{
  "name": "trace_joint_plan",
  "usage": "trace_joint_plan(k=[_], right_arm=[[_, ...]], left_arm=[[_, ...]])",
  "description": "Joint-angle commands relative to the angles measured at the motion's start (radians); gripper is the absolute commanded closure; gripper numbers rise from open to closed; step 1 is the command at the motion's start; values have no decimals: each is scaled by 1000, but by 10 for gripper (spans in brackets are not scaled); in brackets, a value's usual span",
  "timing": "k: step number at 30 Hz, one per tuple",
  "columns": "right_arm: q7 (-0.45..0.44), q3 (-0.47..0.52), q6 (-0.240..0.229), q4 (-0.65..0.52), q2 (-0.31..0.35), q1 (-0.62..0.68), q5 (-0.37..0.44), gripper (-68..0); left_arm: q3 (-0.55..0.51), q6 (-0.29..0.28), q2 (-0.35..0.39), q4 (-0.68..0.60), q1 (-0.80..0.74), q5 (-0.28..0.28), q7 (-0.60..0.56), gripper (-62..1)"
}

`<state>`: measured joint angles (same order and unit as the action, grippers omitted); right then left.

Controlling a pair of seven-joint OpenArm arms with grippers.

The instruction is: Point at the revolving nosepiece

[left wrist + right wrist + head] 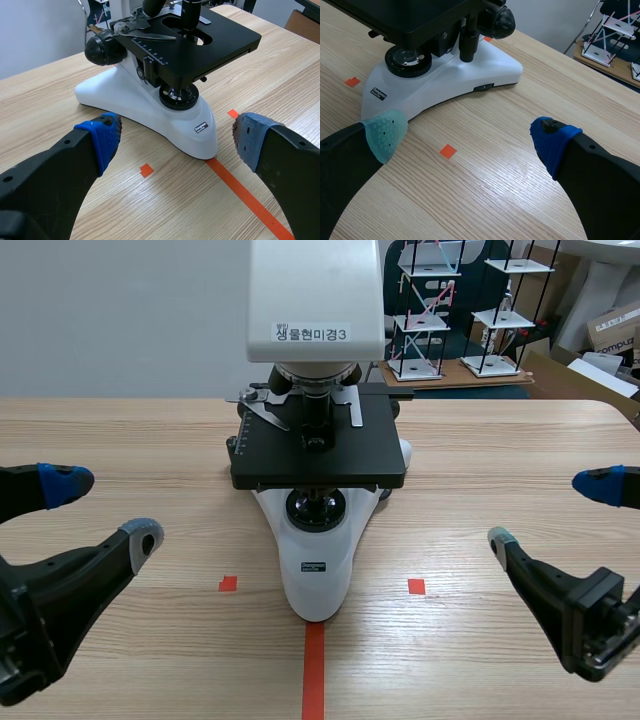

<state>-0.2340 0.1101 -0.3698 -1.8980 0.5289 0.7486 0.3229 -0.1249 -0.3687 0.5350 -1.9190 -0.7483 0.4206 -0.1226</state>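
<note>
Pointing isn't done yet, far as I can tell. The left claw (105, 508) and right claw (550, 510) both sit low near the front of the bench (480, 460), fingers spread wide and holding nothing, well apart from the microscope (318, 570) on either side. The revolving nosepiece (314, 377) is tucked under the white head, just above the black stage (320, 455), and neither claw is near it. I'd say the whole job is left: one arm has to lift and aim up there. The bench is light wood grain with orange-red tape marks. Behind it there's a plain wall and some stick-and-plate tower models (430, 310).
</note>
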Motion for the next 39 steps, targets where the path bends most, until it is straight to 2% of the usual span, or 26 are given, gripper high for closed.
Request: trace_joint_plan(k=[1,10,11,12,13,16,19,24,26,30,35,39], right_arm=[[-15,8,4,-19,5,2,11,-542],[-15,8,4,-19,5,1,10,-528],[-15,8,4,-19,5,-1,10,-488],[-16,8,12,-19,5,-2,10,-419],[-16,8,15,-19,5,-4,10,-329],[-18,8,24,-19,5,-21,5,1],[-49,8,34,-19,-3,-51,-9,2],[-50,6,33,-18,-8,-132,-33,2],[-66,6,22,-15,-8,-163,-44,2],[-121,6,-27,24,-8,-238,-85,2],[-125,-34,-29,111,-8,-347,-106,2],[-159,-74,-109,189,-8,-429,-121,2]], left_arm=[[1,-1,0,-6,-2,9,-11,-478],[1,-1,0,-6,-2,9,-11,-478],[1,-1,0,-6,-2,9,-11,-478],[1,-1,0,-6,-2,9,-11,-478],[1,-1,0,-6,-2,9,-11,-478],[1,-1,0,-6,-2,9,-11,-478],[1,-1,0,-6,-2,9,-12,-478],[1,-1,0,-6,-2,8,-11,-478],[1,-1,0,-6,-2,6,-11,-478],[1,-1,0,-6,-2,6,-11,-478],[1,-1,0,-6,-2,6,-11,-478],[1,-1,0,-6,-2,6,-11,-478]])
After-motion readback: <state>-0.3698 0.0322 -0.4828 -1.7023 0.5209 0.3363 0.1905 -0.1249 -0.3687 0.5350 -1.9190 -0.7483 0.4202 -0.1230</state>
